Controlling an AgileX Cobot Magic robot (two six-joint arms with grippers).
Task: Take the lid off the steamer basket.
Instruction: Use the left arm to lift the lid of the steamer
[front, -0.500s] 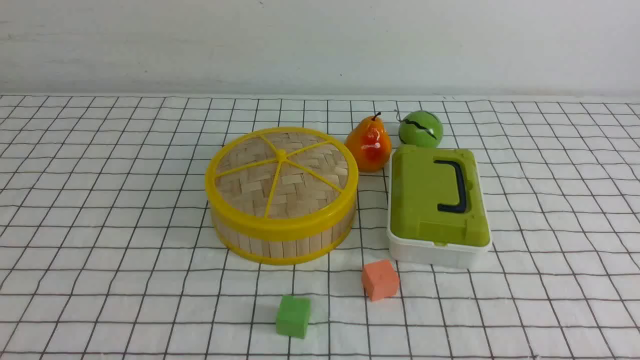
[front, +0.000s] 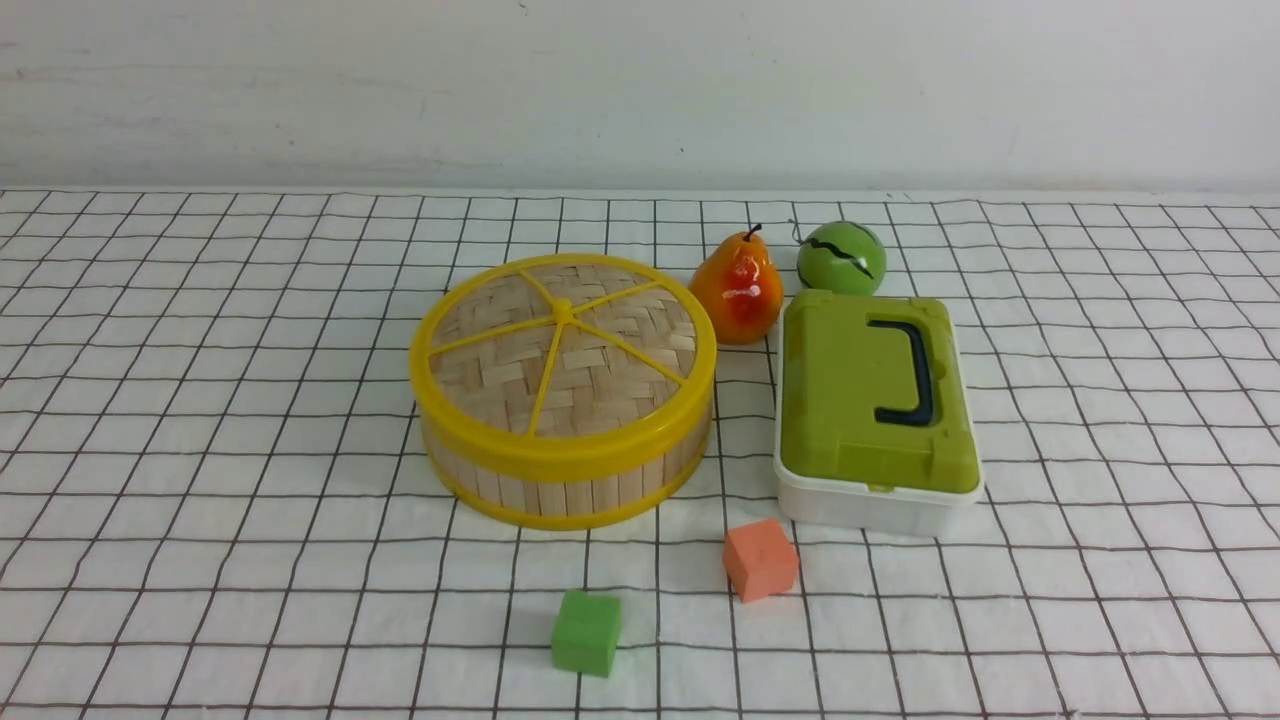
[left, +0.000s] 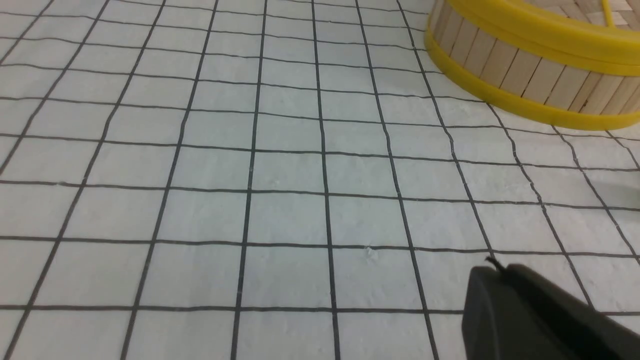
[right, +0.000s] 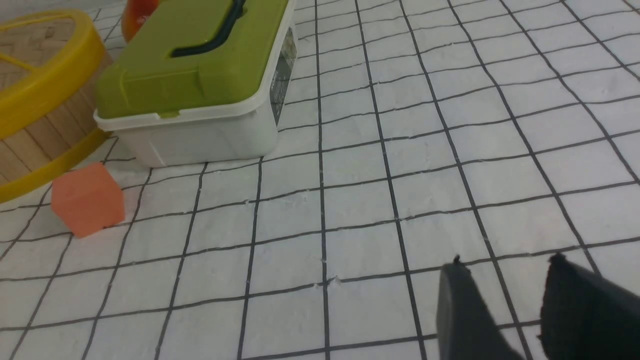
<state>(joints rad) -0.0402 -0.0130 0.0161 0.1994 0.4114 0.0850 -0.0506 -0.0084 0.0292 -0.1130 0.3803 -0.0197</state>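
The steamer basket (front: 560, 480), a round tub of pale bamboo slats with yellow rims, stands mid-table with its lid (front: 563, 365) seated flat on top. The lid is woven bamboo with a thick yellow rim and yellow spokes. No arm shows in the front view. In the left wrist view the basket's wall (left: 530, 75) is far from my left gripper (left: 495, 270), whose dark fingers are pressed together, shut on nothing, over bare cloth. In the right wrist view my right gripper (right: 505, 265) is open and empty, well away from the basket (right: 45, 135) and lid rim (right: 50, 80).
A white box with a green lid and dark handle (front: 875, 400) stands right of the basket. Behind it are a pear (front: 738, 288) and a green ball (front: 841, 257). An orange cube (front: 760, 560) and a green cube (front: 586, 632) lie in front on the checked cloth (front: 200, 400).
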